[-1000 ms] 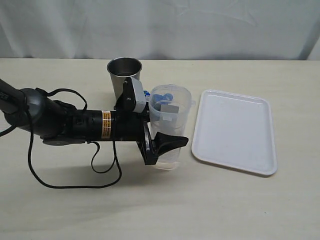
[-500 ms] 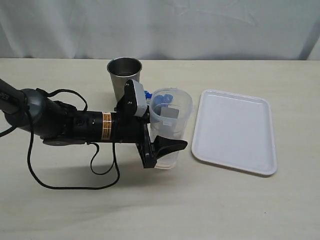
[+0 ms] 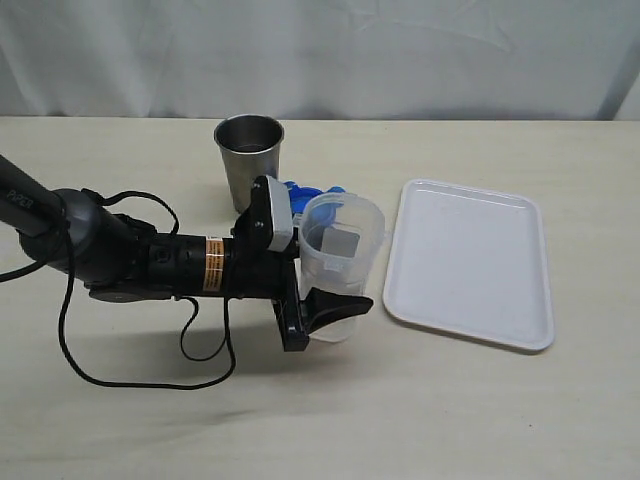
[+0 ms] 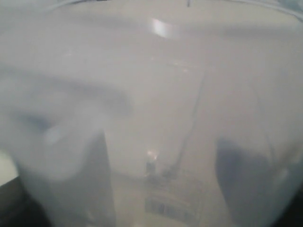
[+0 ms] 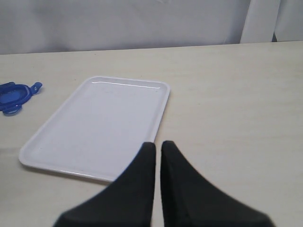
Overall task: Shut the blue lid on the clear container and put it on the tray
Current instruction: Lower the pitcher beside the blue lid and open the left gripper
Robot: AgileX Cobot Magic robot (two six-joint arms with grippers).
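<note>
We look across a pale beige table (image 3: 480,420) with a faint grain, which fills most of the exterior view. Behind it hangs a white cloth (image 3: 400,60), creased in soft folds, and it meets the table's far edge in a straight line. The light is even and diffuse, and shadows on the table are faint and soft-edged. In the right wrist view we see a brighter white strip (image 5: 259,19) upright against the cloth.

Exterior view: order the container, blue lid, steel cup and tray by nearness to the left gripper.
1. Clear plastic container: between the left gripper's jaws.
2. Small blue plastic lid: just behind it.
3. Flat white tray: right.
4. Steel cup: back-left.
</note>
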